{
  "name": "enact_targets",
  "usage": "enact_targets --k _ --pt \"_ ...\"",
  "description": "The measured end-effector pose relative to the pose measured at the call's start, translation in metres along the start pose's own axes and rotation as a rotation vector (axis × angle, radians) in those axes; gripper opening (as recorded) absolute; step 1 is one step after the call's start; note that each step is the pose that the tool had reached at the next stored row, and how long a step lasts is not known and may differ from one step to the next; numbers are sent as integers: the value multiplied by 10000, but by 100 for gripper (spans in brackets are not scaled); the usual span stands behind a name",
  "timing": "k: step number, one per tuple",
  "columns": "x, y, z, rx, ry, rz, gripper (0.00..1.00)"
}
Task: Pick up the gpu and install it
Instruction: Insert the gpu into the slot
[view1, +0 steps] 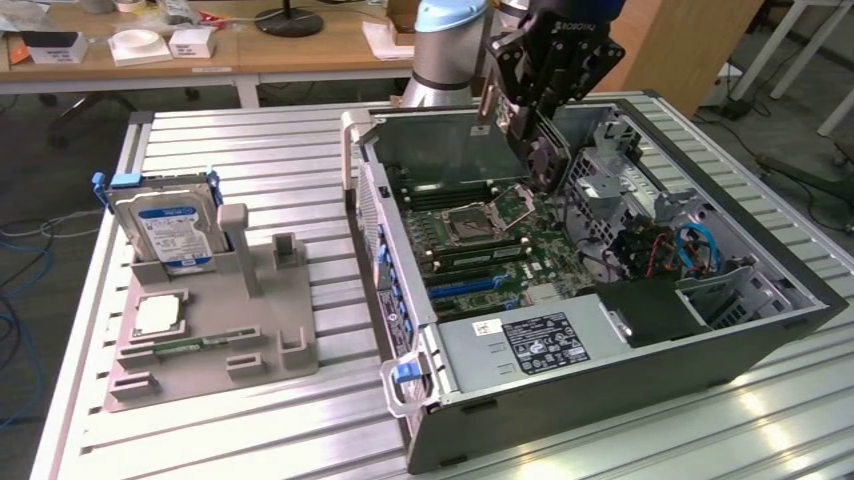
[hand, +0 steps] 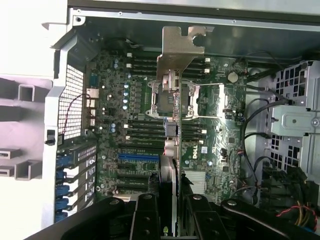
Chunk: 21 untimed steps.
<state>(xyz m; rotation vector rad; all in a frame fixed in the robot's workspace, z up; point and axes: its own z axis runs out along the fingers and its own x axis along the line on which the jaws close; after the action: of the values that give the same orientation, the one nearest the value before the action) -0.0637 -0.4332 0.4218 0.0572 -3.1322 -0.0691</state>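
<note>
Open computer case (view1: 747, 330) lies on its side on the slatted bench (view1: 240, 150), motherboard (view1: 494, 250) facing up. The jaws are closed narrow on the gpu (view1: 514, 125), gripping it by its upper edge. The card hangs edge-down over the far part of the case, above the processor socket (view1: 478, 215) and clear of the board. In the wrist view the gpu (hand: 170, 170) shows edge-on, its silvery bracket (hand: 179, 45) at the end away from the jaws. Its long line looks crosswise to the blue slot (hand: 137, 156). Judgement: seating well depends on bringing the card parallel with that slot, bracket toward the case's rear wall, then a straight, plumb descent. Cables (view1: 694, 250) toward the exterior view's right look like a snag risk. A hard drive (view1: 167, 230) stands in the grey holder (view1: 267, 340) on the exterior view's left.
</note>
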Motion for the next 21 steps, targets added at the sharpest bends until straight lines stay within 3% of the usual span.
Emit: enact_targets --k 21 --pt "1 -9 0 8 51 -1145 27"
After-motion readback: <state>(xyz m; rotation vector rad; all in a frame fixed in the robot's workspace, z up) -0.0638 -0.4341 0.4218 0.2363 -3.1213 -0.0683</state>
